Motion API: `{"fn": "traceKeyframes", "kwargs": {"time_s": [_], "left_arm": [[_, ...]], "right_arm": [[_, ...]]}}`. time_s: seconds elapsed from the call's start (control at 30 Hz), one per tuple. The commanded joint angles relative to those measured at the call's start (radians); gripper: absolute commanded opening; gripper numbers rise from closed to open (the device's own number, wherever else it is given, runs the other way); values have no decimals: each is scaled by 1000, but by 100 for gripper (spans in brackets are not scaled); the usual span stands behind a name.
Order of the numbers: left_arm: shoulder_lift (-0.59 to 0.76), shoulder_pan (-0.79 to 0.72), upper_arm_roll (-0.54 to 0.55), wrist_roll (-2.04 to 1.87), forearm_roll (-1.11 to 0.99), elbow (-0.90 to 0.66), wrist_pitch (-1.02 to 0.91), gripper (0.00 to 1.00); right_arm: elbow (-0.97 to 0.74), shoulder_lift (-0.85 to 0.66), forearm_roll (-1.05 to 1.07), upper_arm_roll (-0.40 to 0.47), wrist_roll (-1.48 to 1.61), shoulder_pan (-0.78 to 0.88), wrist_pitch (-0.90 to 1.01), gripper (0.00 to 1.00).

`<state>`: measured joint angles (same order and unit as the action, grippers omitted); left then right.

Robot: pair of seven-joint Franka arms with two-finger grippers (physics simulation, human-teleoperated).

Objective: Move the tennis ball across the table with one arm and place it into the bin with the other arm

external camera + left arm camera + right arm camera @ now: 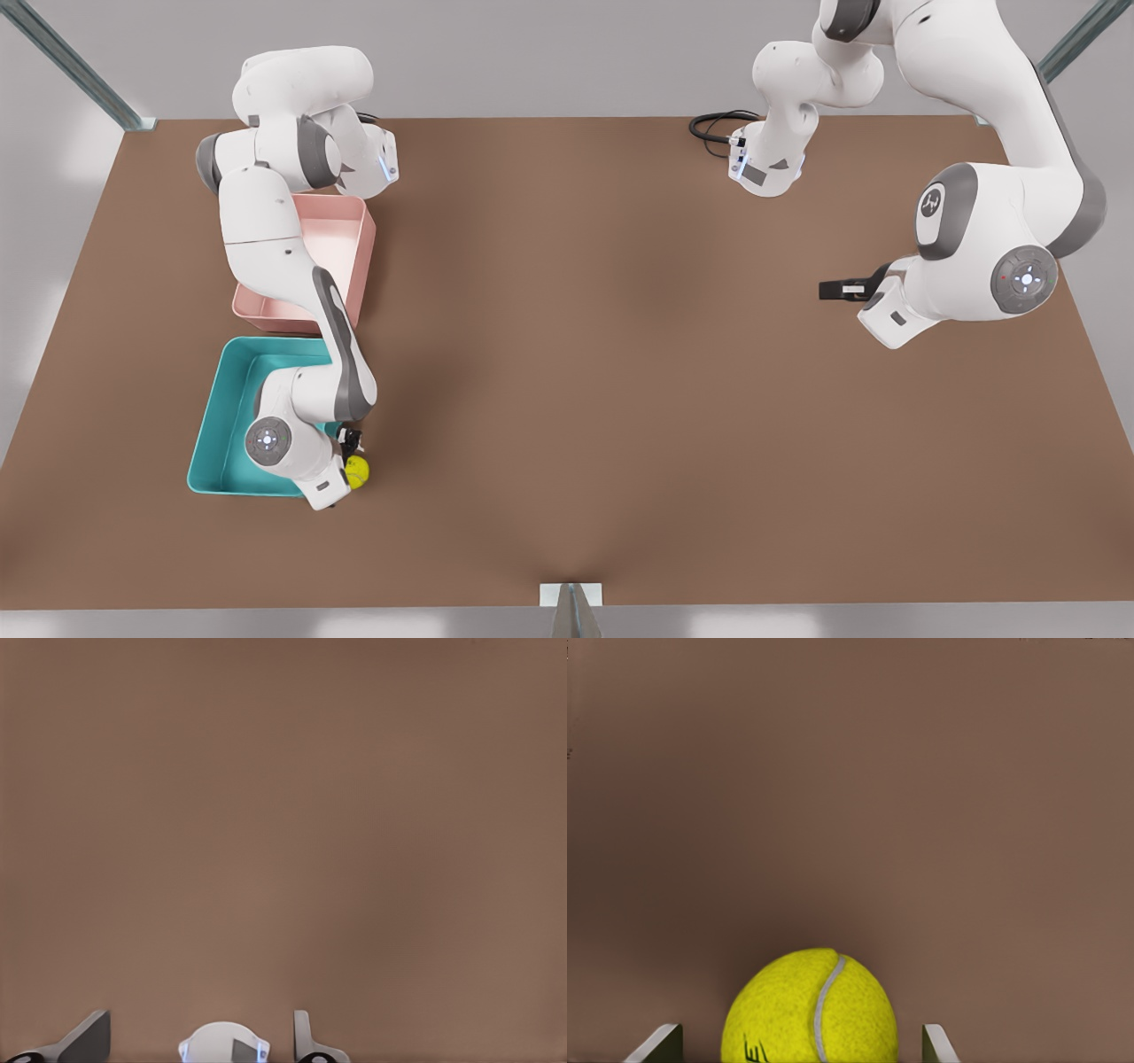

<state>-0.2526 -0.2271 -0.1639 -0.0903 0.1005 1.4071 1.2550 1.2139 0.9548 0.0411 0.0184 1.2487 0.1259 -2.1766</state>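
Note:
The tennis ball (357, 471) is yellow-green and sits low over the brown table (602, 372), just off the near right-hand corner of the teal bin (208, 425) in the front view. My right gripper (352, 447) is on the arm at the front view's left, which reaches over the bin. That gripper (802, 1028) is open, with the ball (811, 1010) between its fingertips and a small gap on each side. At the front view's right, my left gripper (828, 289) waits open over bare table, its fingers (89, 1036) spread with nothing between them.
A pink tray (350, 239) stands directly behind the teal bin, partly covered by the right arm's links. A black cable (713, 128) loops at the table's far edge by the other arm's base. Metal frame posts stand at the corners and the front edge (571, 602).

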Motion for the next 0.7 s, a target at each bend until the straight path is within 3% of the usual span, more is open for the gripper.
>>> {"fn": "traceKeyframes", "kwargs": {"time_s": [0.0, 0.67], "left_arm": [[1, 0, 0, -40, 1, 0, -3, 100], [-2, 0, 0, -42, -1, -2, 50, 100]], "right_arm": [[-1, -1, 2, 0, 182, 0, -11, 100], [2, 48, 3, 2, 179, -9, -80, 100]]}}
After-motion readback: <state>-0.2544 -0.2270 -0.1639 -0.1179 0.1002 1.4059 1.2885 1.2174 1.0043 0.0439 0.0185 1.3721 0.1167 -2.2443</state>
